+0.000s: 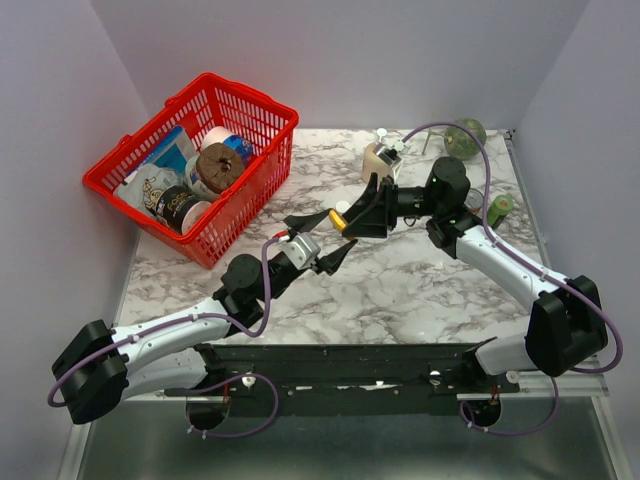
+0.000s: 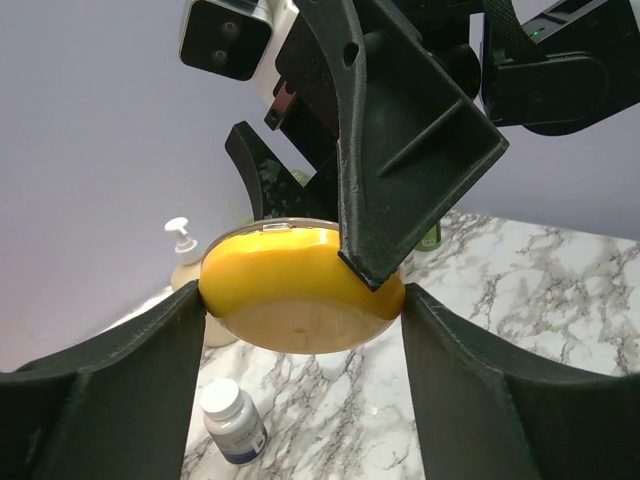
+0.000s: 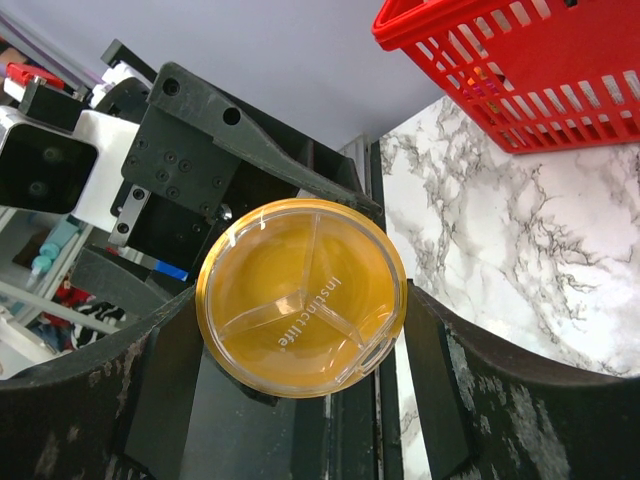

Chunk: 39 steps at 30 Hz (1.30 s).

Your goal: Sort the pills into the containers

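A round yellow pill case [image 1: 337,224] with a clear three-part lid is held in the air between both arms. In the left wrist view the case [image 2: 300,300] spans the gap between my left gripper's [image 2: 305,335] fingers and touches both. In the right wrist view its lid [image 3: 300,298] faces the camera, pinched between my right gripper's [image 3: 300,335] fingers. The left gripper [image 1: 322,238] and the right gripper [image 1: 365,210] meet above the table's middle. A white pill bottle [image 2: 232,420] with a dark label stands on the marble below. No loose pills show.
A red basket [image 1: 200,165] full of cans and packets stands at the back left; it also shows in the right wrist view [image 3: 520,70]. A beige pump bottle [image 1: 380,155] stands at the back middle. A green round object [image 1: 465,135] and a small green bottle [image 1: 500,207] are at the back right.
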Each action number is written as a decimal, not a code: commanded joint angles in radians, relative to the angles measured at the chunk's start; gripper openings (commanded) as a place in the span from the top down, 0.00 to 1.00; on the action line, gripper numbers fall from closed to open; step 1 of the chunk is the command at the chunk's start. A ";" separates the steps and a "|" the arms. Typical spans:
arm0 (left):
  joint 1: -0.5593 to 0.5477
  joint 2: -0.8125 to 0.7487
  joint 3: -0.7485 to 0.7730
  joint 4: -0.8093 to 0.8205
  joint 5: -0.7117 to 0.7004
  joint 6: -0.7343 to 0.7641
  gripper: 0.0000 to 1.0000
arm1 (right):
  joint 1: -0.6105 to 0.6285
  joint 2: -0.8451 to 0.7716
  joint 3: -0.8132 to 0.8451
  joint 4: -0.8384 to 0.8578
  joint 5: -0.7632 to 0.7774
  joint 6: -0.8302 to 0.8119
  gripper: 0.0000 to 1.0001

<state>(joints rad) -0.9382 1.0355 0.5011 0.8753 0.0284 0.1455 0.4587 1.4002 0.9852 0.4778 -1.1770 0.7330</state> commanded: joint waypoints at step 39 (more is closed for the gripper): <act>-0.007 -0.077 0.054 -0.298 0.085 0.184 0.83 | 0.003 -0.015 0.141 -0.363 0.054 -0.208 0.00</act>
<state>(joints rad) -0.9382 0.9653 0.5278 0.5991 0.0837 0.2890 0.4583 1.3872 1.0817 0.1612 -1.1416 0.5018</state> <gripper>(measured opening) 0.796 0.996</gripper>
